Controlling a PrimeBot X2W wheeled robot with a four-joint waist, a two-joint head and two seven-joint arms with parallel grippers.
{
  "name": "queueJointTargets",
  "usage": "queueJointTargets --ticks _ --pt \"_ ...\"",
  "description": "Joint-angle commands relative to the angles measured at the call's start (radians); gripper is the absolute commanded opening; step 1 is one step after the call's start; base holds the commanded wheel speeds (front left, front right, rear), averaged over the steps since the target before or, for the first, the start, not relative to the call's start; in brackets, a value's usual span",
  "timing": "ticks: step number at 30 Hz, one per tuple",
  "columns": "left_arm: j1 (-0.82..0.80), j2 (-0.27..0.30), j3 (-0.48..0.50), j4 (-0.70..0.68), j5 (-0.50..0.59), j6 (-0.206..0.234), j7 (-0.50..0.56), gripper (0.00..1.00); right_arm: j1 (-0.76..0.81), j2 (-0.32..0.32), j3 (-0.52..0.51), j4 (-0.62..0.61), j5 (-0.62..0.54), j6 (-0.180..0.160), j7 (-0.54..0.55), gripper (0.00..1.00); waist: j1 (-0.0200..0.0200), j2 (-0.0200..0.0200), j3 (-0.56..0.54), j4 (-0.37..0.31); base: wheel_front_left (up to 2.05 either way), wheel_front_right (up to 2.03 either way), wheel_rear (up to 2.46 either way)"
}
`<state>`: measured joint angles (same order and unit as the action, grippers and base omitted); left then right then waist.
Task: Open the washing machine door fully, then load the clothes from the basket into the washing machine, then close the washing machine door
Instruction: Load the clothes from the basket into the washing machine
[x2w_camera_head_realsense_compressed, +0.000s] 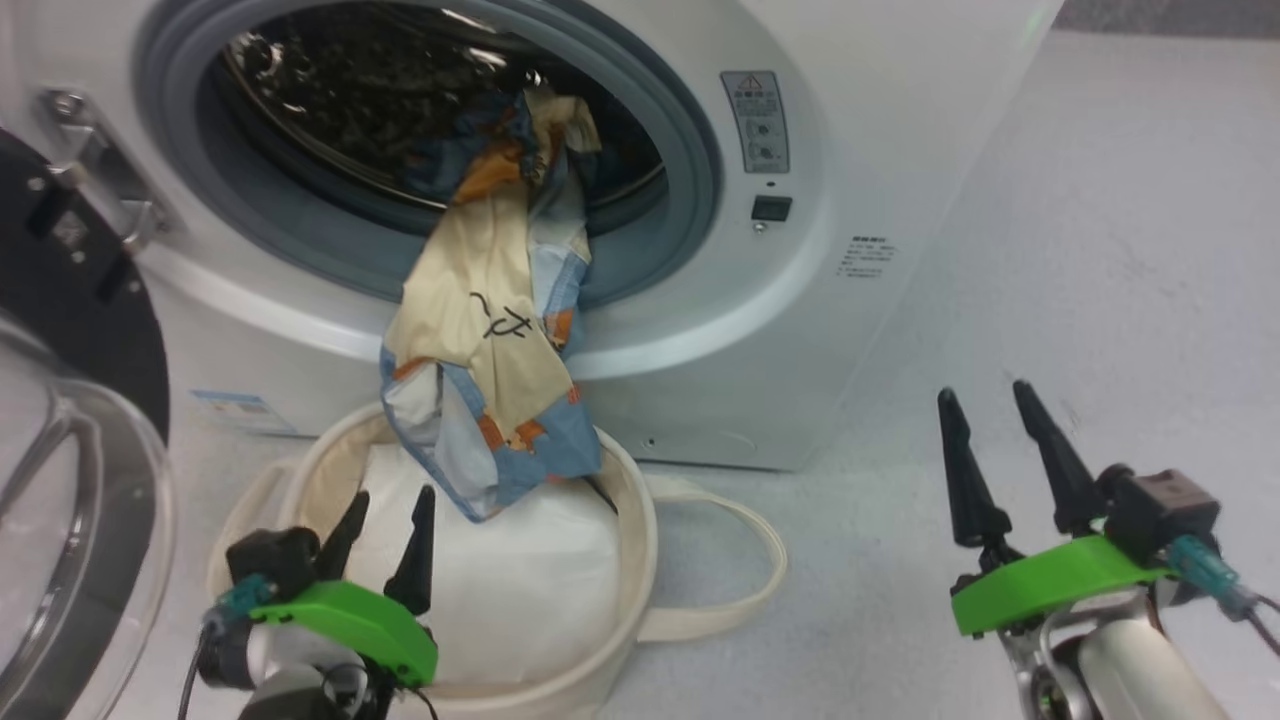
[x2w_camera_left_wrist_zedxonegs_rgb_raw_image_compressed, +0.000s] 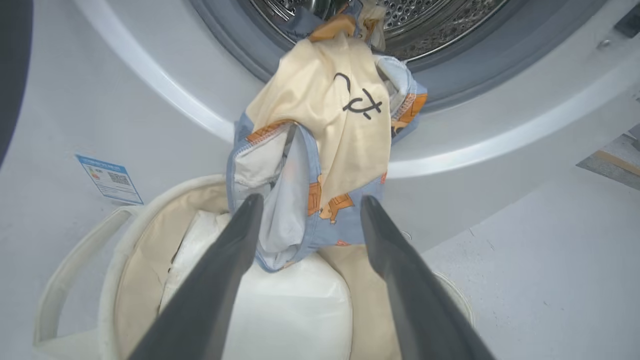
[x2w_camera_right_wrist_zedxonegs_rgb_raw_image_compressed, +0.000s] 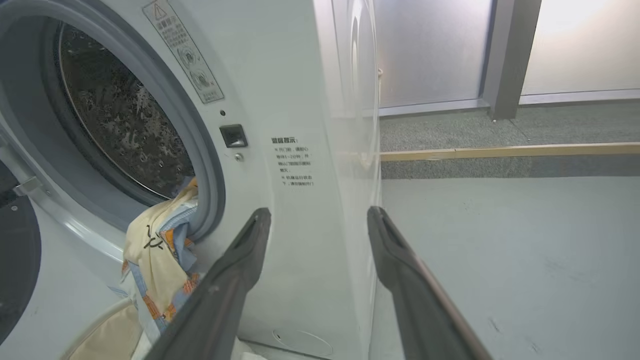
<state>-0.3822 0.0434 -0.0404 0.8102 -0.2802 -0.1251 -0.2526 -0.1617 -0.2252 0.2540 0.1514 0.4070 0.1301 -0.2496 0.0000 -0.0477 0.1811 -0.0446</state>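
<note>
Clothes (x2w_camera_head_realsense_compressed: 490, 330), blue with orange prints and cream panels, hang half loaded. Their upper end lies inside the drum of the washing machine (x2w_camera_head_realsense_compressed: 900, 150). The lower end drapes over the grey ring and down into the basket (x2w_camera_head_realsense_compressed: 640, 520), touching a plain white bundle (x2w_camera_head_realsense_compressed: 520, 580). The washing machine door (x2w_camera_head_realsense_compressed: 90, 300) stands swung open at the left. The left gripper (x2w_camera_head_realsense_compressed: 392, 497) hovers over the basket just below the hanging hem, its 2 fingers spread and empty. The right gripper (x2w_camera_head_realsense_compressed: 983, 390) sits well apart to the right, also spread and empty. The likely step is to pinch the dangling hem alone, clear of the white bundle, lift it over the ring, and let go deep in the drum.
</note>
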Motion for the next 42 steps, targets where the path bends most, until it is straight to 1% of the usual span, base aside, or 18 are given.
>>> queueJointTargets --ticks 1,6,11,14,19,27,38,42 --pt "-0.06 0.021 0.014 0.007 -0.012 -0.005 -0.009 1.0 -0.033 -0.008 0.028 -0.01 0.008 0.001 -0.012 1.0 0.0 0.0 0.029 -0.019 0.0 0.0 0.0" --pt "-0.155 0.043 -0.044 0.132 -0.041 -0.005 -0.009 1.0 -0.102 -0.019 0.035 0.026 0.006 0.001 -0.012 1.0 0.0 0.0 0.12 -0.047 0.0 0.0 0.0" --pt "-0.252 0.058 -0.096 0.235 -0.082 -0.005 -0.009 1.0 -0.154 -0.023 0.025 0.027 -0.007 0.001 -0.012 1.0 0.0 0.0 0.213 -0.076 0.0 0.0 0.0" --pt "-0.3 0.082 -0.129 0.299 -0.1 -0.005 -0.009 1.0 -0.18 -0.018 0.015 0.014 -0.013 0.001 -0.012 1.0 0.0 0.0 0.258 -0.102 0.0 0.0 0.0" --pt "-0.362 0.108 -0.142 0.384 -0.169 -0.005 0.006 1.0 -0.201 -0.005 0.004 -0.009 -0.016 0.001 -0.012 1.0 0.0 0.0 0.303 -0.144 0.0 0.0 0.0" --pt "-0.435 0.177 -0.187 0.438 -0.201 -0.005 0.033 1.0 -0.218 0.01 -0.002 -0.036 -0.022 0.001 -0.012 1.0 0.0 0.0 0.365 -0.192 0.0 0.0 0.0" --pt "-0.527 0.216 -0.229 0.459 -0.201 -0.006 0.015 1.0 -0.216 0.008 -0.027 -0.082 -0.035 0.001 -0.012 1.0 0.0 0.0 0.435 -0.223 0.0 0.0 0.0" --pt "-0.547 0.225 -0.228 0.464 -0.2 0.005 0.002 1.0 -0.211 0.015 -0.031 -0.092 -0.039 0.001 -0.012 1.0 0.0 0.0 0.451 -0.227 0.0 0.0 0.0"
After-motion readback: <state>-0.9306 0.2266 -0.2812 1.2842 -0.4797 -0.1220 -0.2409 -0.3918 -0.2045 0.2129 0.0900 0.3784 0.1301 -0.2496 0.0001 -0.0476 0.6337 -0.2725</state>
